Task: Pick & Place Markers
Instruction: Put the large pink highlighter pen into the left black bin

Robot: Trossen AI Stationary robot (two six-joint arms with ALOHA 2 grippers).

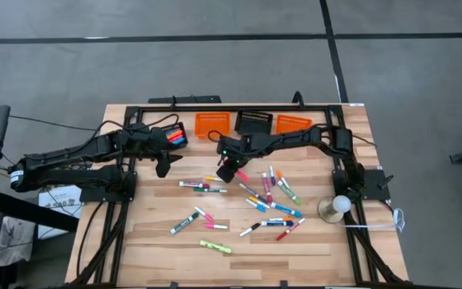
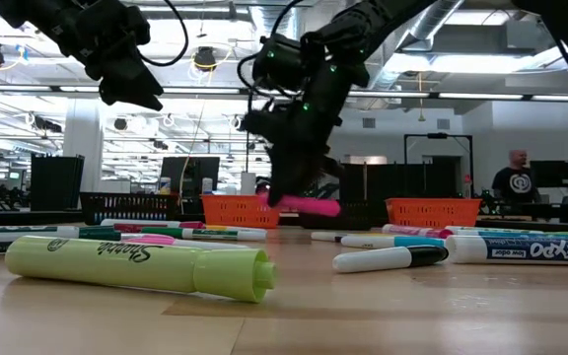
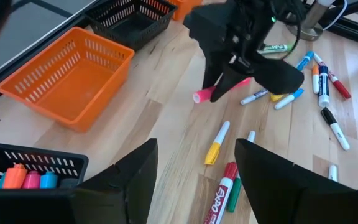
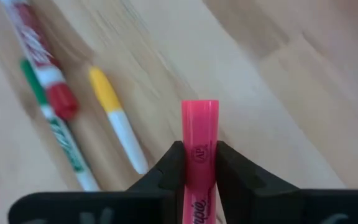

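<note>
Many markers (image 1: 271, 197) lie scattered flat on the wooden table (image 1: 319, 249), and a yellow-green one (image 2: 141, 264) lies nearest the front edge. My right gripper (image 1: 229, 170) hangs over the table's middle, shut on a pink marker (image 4: 199, 143). The marker also shows in the low view as the pink marker (image 2: 309, 205). My left gripper (image 1: 164, 167) hangs open and holds nothing, left of the right one, near a black basket (image 1: 175, 136) that has several markers in it. My right gripper pinches the pink marker's barrel (image 4: 199, 163) between its two fingers (image 4: 169, 167), which lie across it. The fingers come from above, slanting down. One end (image 4: 199, 112) sticks out past the fingertips. The marker lies about level and hangs clear of the table.
Along the far edge stand an orange basket (image 1: 211, 124), a black basket (image 1: 254, 122) and a second orange basket (image 1: 293, 124). A white round object on a base (image 1: 337, 206) stands at the right. Bare wood lies between the scattered markers and the near edge.
</note>
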